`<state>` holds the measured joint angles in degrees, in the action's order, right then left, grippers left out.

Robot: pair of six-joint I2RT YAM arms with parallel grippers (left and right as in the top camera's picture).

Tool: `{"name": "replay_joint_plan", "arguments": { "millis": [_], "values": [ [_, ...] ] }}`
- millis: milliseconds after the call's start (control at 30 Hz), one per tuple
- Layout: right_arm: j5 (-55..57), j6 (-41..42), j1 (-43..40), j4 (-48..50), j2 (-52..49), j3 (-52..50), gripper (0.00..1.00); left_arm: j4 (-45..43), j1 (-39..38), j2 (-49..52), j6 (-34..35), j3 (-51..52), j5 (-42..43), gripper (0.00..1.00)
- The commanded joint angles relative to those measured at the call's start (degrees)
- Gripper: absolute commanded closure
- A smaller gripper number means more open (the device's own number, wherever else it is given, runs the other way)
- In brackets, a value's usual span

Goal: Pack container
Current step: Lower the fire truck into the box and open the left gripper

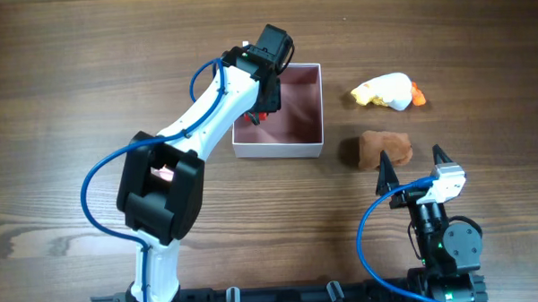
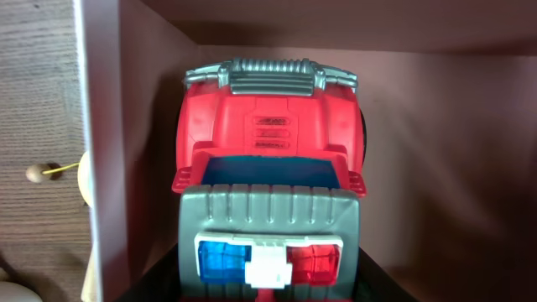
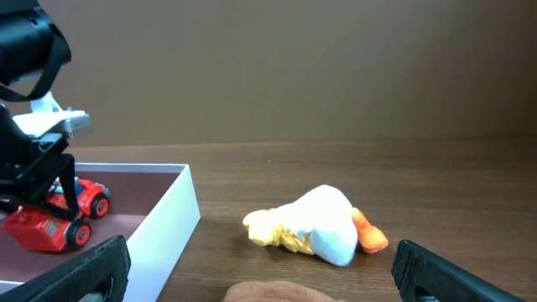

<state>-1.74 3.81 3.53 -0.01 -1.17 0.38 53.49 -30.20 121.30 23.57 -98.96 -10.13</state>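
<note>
A red truck [image 2: 267, 134] fills the middle of the frame, seen from above and behind. Its grey grille [image 2: 270, 75] lies toward the top, and a blue, white and red light bar [image 2: 270, 262] toward the bottom. It sits inside the container [image 2: 436, 168], pink floor and walls around it, close to the white left wall. Dark fingers [image 2: 155, 289] of the left gripper show at the bottom edge, tight against the truck's sides. Past the wall, at far left, the wooden table [image 2: 38, 92] carries a small bead [image 2: 33, 174] on a yellow string.
</note>
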Motion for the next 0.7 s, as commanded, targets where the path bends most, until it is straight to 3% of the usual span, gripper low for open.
{"name": "replay_joint_plan", "arguments": {
  "millis": [0, 367, 467, 500, 567, 667],
  "values": [
    [-0.9, 0.8, -0.2, 0.2, 0.4, -0.1, 0.00, -0.7, 0.5, 0.6, -0.9, -0.4, -3.2, 0.76],
    [-0.9, 0.8, -0.2, 0.2, 0.4, -0.1, 0.01, -1.6, 1.6, 0.8, -0.9, -0.4, -3.4, 0.77],
    [-0.9, 0.8, -0.2, 0.2, 0.4, -0.1, 0.01, -1.7, 1.6, 0.8, -0.9, -0.4, -3.4, 0.69],
    [-0.9, 0.8, -0.2, 0.2, 0.4, -0.1, 0.00, -1.7, 1.6, 0.8, -0.9, -0.4, -3.4, 0.59],
    [-0.9, 0.8, -0.2, 0.2, 0.4, -0.1, 0.00, -1.7, 1.6, 0.8, -0.9, -0.4, -3.4, 0.50],
    [-0.9, 0.9, -0.2, 0.2, 0.4, -0.1, 0.01, -1.6, 1.6, 0.8, -0.9, -0.4, -3.4, 0.44]
  ]
}}
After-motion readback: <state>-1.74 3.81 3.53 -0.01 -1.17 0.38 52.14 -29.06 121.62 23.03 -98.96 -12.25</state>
